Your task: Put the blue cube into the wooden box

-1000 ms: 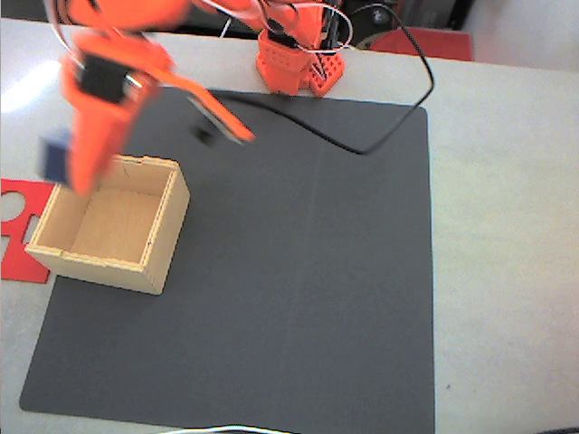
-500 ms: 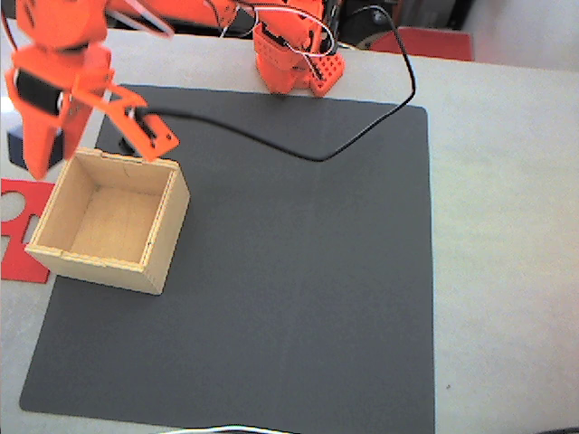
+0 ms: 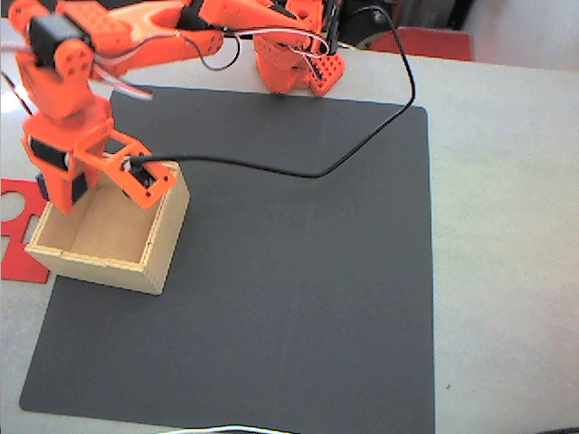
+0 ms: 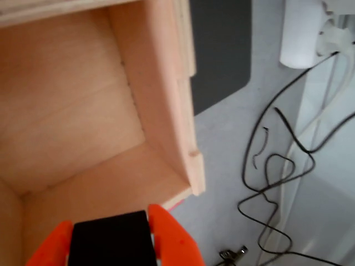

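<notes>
Pale tabletop carries a dark grey mat, on whose left edge in the fixed view stands the wooden box, open-topped and of light plywood with notched corners; this box serves as the landmark. A flat red cut-out sheet lies just beside the box's left wall, and the orange arm's base stands well beyond the box's far wall, with a black cable trailing from it across the mat. Half a second ago the gripper was outside the box's far-left corner; it has since come in over the far-left part of the opening. In the wrist view the gripper is clamped on the blue cube, which appears nearly black between two orange fingers, and the cube hangs above the box floor, inside the line of the walls and near one inner corner. A loose tangle of thin cables lies on the table outside the box. By judgement the carry is nearly complete: the cube now sits over the target, so opening the fingers should drop it inside, though the nearby wall leaves little margin.
</notes>
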